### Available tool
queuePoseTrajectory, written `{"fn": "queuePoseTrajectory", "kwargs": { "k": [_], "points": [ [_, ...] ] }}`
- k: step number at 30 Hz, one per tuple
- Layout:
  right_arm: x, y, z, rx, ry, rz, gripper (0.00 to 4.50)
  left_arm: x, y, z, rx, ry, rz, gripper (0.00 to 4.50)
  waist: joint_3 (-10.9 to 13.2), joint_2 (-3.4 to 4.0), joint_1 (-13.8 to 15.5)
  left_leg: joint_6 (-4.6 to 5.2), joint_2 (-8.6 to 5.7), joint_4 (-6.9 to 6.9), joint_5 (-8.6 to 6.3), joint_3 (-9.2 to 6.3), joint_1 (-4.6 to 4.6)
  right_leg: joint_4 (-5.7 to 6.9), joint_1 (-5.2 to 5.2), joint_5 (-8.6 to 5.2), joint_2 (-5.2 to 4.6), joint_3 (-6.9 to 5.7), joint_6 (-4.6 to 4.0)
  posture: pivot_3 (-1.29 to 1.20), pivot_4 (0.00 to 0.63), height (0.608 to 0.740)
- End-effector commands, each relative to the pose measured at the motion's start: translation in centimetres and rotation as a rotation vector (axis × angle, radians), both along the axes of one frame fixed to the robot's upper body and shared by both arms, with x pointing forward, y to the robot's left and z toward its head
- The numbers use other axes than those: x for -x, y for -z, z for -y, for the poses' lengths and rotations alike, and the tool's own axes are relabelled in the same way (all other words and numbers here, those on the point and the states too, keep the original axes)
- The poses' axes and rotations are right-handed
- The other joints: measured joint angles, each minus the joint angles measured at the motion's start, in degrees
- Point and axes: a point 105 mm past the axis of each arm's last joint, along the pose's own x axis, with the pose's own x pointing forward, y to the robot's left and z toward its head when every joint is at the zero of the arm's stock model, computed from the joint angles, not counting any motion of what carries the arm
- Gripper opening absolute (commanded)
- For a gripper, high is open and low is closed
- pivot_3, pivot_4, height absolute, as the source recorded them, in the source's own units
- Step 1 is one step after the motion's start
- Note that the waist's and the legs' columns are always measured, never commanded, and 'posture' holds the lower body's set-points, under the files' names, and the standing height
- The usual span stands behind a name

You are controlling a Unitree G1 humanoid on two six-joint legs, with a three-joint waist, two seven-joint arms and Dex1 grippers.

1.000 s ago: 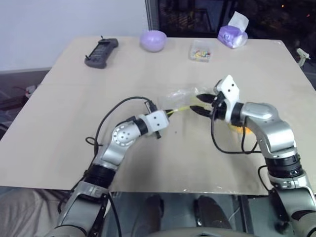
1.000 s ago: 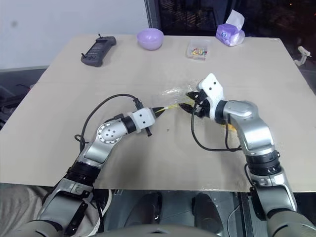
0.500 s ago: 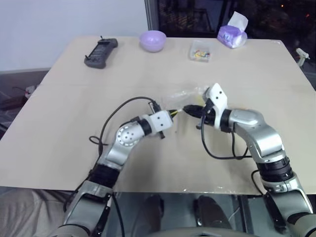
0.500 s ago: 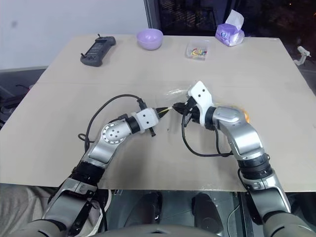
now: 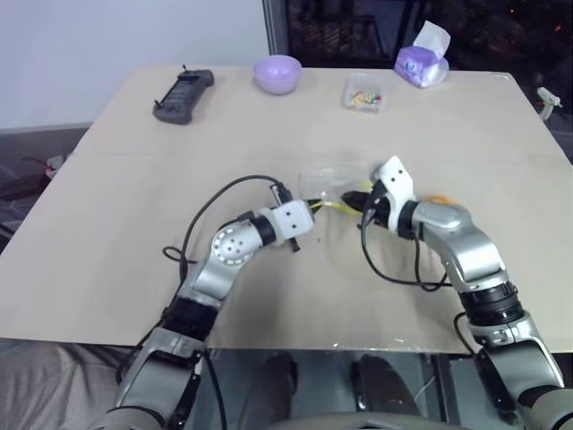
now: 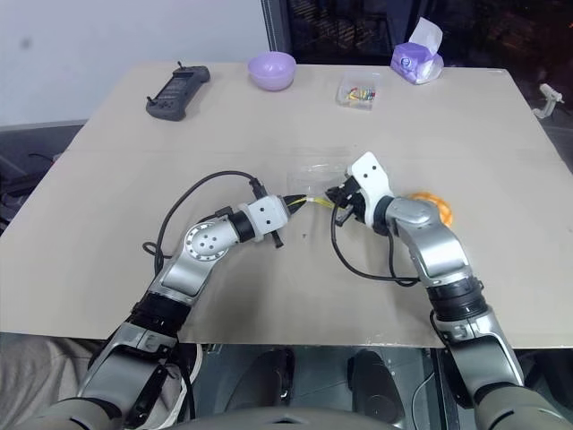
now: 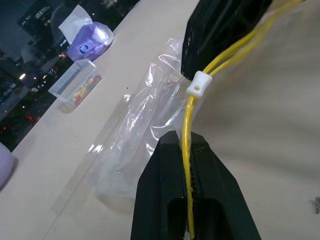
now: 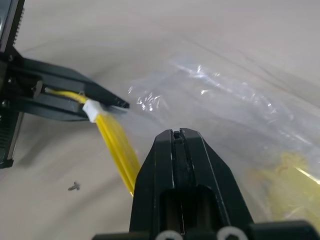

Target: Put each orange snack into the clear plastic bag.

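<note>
Mid-tabletop [image 5: 134, 179]: left tool [image 5: 315, 209] closed on the yellow sealing strip of the clear plastic bag [image 5: 333, 182]; strip runs between its fingers in the left wrist view. Right tool [image 5: 358, 198] closed empty beside the same strip, facing the left tool. Bag lies crinkled between and beyond them. Orange snack [image 6: 428, 205] on the tabletop just behind the right forearm, outside the bag.

Legible text, labels, brands, numbers, signs: none. Purple tissue pack [image 5: 421, 64] at the far edge of the surface [image 5: 134, 242]: bears a small round printed mark, too small to read. Black handheld device [image 5: 183, 95]: markings not readable. Small clear box [image 5: 364, 93]: no lettering discernible.
</note>
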Motion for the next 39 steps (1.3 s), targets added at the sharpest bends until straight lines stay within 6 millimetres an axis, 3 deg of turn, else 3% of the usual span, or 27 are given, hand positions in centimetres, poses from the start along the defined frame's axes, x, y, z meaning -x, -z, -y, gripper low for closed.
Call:
{"fn": "queuePoseTrajectory", "kwargs": {
  "k": [1, 5, 11, 12, 14, 15, 16, 20, 30, 39],
  "points": [
    [2.0, -3.1, 0.0, -0.011, -0.111, 0.110, 0.04, -0.1, -1.1, 0.3, 0.021, 0.008, 0.036, 0.00, 0.0, 0.00, 0.0, 0.00, 0.00, 0.00, 0.00, -0.01, 0.00, -0.01, 0.00, 0.00, 0.00, 0.00, 0.00, 0.00, 0.150, 0.740],
    [1.6, -2.1, 0.9, 0.138, -0.070, 0.170, 0.04, -0.1, -0.9, 0.4, 0.030, 0.008, 0.024, 0.00, 0.0, -0.01, 0.0, 0.01, 0.00, 0.00, 0.00, 0.00, 0.02, -0.02, 0.03, 0.00, 0.00, -0.01, 0.00, 0.00, 0.150, 0.740],
    [0.8, -2.3, 1.0, 0.141, -0.024, 0.220, 0.04, 0.0, -0.9, 0.5, 0.035, 0.019, 0.020, 0.00, 0.0, -0.01, 0.0, 0.00, 0.02, 0.00, 0.00, 0.01, 0.03, 0.01, 0.01, 0.00, 0.02, 0.01, 0.00, 0.00, 0.150, 0.740],
    [0.8, -2.2, 0.8, 0.145, -0.038, 0.217, 0.42, 0.0, -0.9, 0.5, 0.036, 0.019, 0.020, 0.00, 0.0, -0.01, 0.0, 0.00, 0.01, 0.00, 0.00, 0.01, 0.03, 0.01, 0.01, 0.00, 0.01, 0.01, 0.00, 0.00, 0.150, 0.740],
    [0.9, -2.1, 0.7, 0.146, -0.051, 0.215, 0.69, 0.0, -0.9, 0.6, 0.036, 0.020, 0.019, 0.00, 0.0, 0.00, 0.0, 0.00, 0.01, 0.00, 0.00, 0.01, 0.02, 0.00, 0.01, 0.00, 0.01, 0.01, 0.00, 0.00, 0.150, 0.740],
    [0.9, -2.2, 0.6, 0.146, -0.051, 0.222, 1.08, 0.0, -0.9, 0.6, 0.036, 0.020, 0.019, 0.00, 0.0, 0.00, 0.0, 0.00, 0.01, 0.00, 0.00, 0.01, 0.02, 0.00, 0.01, 0.00, 0.01, 0.00, 0.00, 0.00, 0.150, 0.740],
    [0.8, -2.3, 0.6, 0.147, -0.046, 0.234, 1.83, 0.0, -0.9, 0.6, 0.036, 0.021, 0.018, 0.00, 0.0, -0.01, 0.0, 0.00, 0.01, 0.00, 0.00, 0.01, 0.02, 0.00, 0.01, 0.00, 0.00, 0.00, 0.00, 0.00, 0.150, 0.740],
    [1.3, -2.8, 0.1, 0.122, -0.078, 0.240, 3.21, 0.0, -0.8, 0.6, 0.034, 0.023, 0.016, 0.00, 0.0, 0.00, 0.0, 0.00, 0.01, 0.00, 0.00, 0.00, 0.02, 0.00, 0.01, 0.00, 0.01, 0.00, 0.00, 0.00, 0.150, 0.740],
    [1.3, -2.6, 0.1, 0.122, -0.089, 0.237, 3.21, 0.1, -0.8, 0.8, 0.036, 0.027, 0.016, 0.00, 0.0, 0.00, 0.0, 0.00, 0.01, 0.00, 0.00, 0.00, 0.02, 0.00, 0.02, 0.00, 0.01, 0.00, 0.00, 0.00, 0.150, 0.740],
    [0.9, -4.0, 0.1, 0.030, -0.056, 0.242, 3.21, 0.2, -0.6, 0.8, 0.031, 0.030, 0.013, 0.00, 0.0, 0.00, 0.0, 0.00, 0.01, 0.00, 0.00, 0.00, 0.02, 0.00, 0.02, 0.00, 0.01, 0.00, 0.00, 0.00, 0.150, 0.740]
  ]
}}
